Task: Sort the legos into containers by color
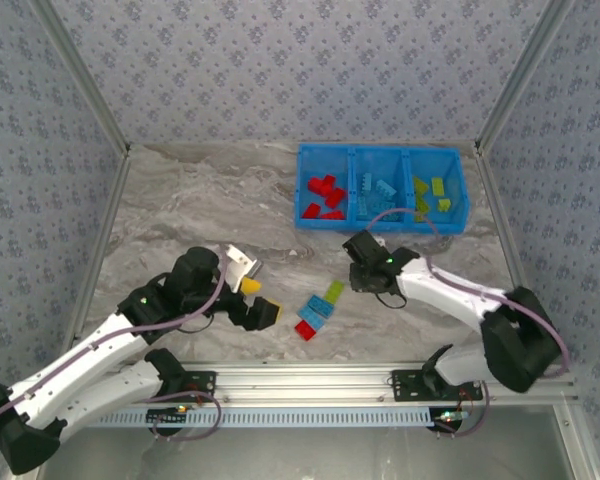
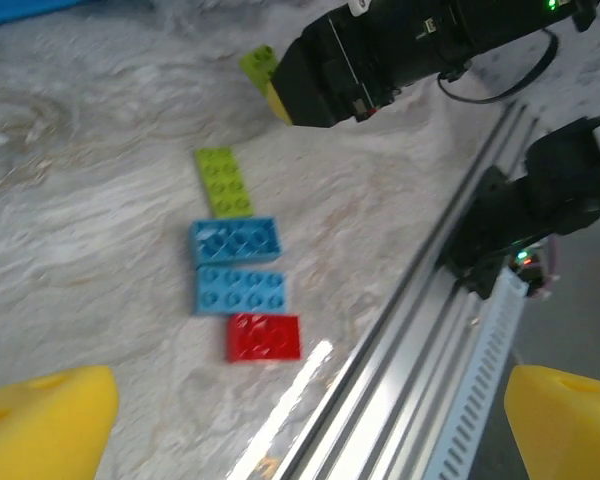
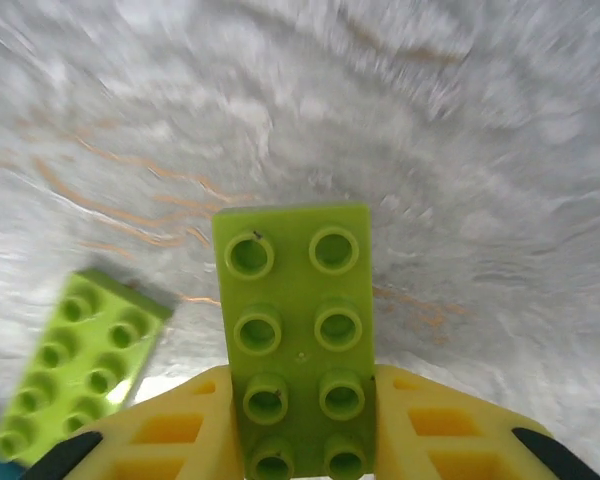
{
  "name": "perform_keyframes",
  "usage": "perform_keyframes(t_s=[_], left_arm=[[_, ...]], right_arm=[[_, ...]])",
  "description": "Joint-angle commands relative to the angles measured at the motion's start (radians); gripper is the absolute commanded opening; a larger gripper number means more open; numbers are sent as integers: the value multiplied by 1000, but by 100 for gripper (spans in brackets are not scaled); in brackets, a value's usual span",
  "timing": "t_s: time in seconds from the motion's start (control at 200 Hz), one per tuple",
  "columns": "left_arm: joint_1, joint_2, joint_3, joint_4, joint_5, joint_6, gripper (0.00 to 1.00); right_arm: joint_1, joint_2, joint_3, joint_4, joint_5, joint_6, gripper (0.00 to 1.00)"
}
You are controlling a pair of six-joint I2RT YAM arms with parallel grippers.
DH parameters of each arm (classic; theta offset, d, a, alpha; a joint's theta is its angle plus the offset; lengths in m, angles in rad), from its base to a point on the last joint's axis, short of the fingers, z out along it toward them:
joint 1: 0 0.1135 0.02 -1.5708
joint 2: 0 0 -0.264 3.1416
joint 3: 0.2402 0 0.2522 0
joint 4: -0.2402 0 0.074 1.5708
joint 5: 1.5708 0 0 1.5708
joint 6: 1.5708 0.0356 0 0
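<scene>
Left gripper [image 1: 260,299]: jaws wide apart, nothing between them. It hangs over the table [image 1: 200,200] close to the near edge, left of centre, just left of the loose row.

Right gripper [image 3: 302,432]: yellow fingers [image 3: 170,435] clamped on the held lime [image 3: 295,340], one against each long side. The studs face the wrist camera. It sits right of the loose row, between the row and the bin. Whether the held lime touches the table cannot be told.

Loose row: four bricks flat, the far blue hollow side up and the others studs up, in a slanting line near the near edge at about mid-width.
- Loose lime [image 1: 334,292]: far end of the row, nearest the right gripper.
- Far blue [image 2: 235,240]: just beside the loose lime.
- Near blue [image 2: 240,290]: touching the far blue along its long side.
- Red brick [image 2: 264,337]: near end of the row, just beside the near blue, closest to the rail [image 1: 300,378].

Bin [image 1: 380,226]: bright blue, standing toward the far right corner of the table, its right end near the right edge, well apart from the loose row.
- Left compartment [image 1: 315,162]: several red bricks [image 1: 325,198] in a loose heap.
- Middle compartment [image 1: 380,162]: light blue bricks [image 1: 375,187].
- Right compartment [image 1: 445,162]: lime bricks [image 1: 432,195].
</scene>
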Motion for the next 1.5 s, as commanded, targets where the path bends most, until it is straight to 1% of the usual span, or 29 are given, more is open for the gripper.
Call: perform_keyframes(t_s=[0.0,0.06,0.12,0.21,0.3,0.34,0.395,0.445,0.46,0.575,0.65,0.69,0.73,0.769,0.839,0.914,1.014,1.119,1.204,1.269,1.394,1.494], left_arm=[[-21,-15,4,169,53,-69,99],[-37,-17,-20,253,45,-99,99],[-52,-16,-39,331,25,-125,99],[-74,-12,-50,400,-29,-143,99],[-90,-9,-49,402,-91,-138,99],[-92,-8,-48,390,-115,-139,99],[-92,-9,-45,360,-153,-146,99],[-93,-10,-40,321,-194,-155,99],[-93,-9,-38,305,-208,-160,99],[-93,-4,-29,203,-320,-234,99],[-93,14,-24,156,-370,-311,99],[-93,29,-19,136,-371,-342,99],[-93,48,-10,116,-367,-369,99],[-93,66,-1,95,-360,-387,99],[-95,93,13,66,-350,-408,99],[-104,111,14,68,-361,-431,99],[-137,139,18,94,-394,-422,99],[-174,204,56,104,-405,-385,99],[-193,286,107,92,-405,-355,99],[-205,361,153,85,-401,-325,99],[-223,536,247,76,-404,-262,99],[-233,695,348,49,-438,-273,99]], right_arm=[[-46,-114,37,-51,96,9,31],[-110,-161,59,-74,108,-13,31],[-204,-182,93,-71,75,-81,32],[-362,-170,163,-59,20,-126,32],[-509,-107,235,0,-31,-150,32],[-577,-50,275,18,-60,-159,32],[-645,40,339,24,-98,-164,32],[-680,129,395,12,-134,-170,32],[-687,154,438,12,-142,-175,32],[-714,325,588,-12,-154,-188,36],[-727,411,690,-50,-141,-187,41],[-735,455,740,-87,-139,-188,44],[-743,483,787,-114,-145,-186,51],[-746,504,825,-144,-153,-186,55],[-743,504,852,-169,-164,-191,56],[-734,468,836,-180,-170,-189,57],[-710,367,760,-173,-215,-186,57],[-660,211,634,-157,-278,-187,58],[-590,83,525,-151,-337,-190,62],[-522,-26,457,-173,-345,-189,65],[-349,-215,336,-261,-279,-167,72],[-254,-353,280,-360,-197,-101,77]])
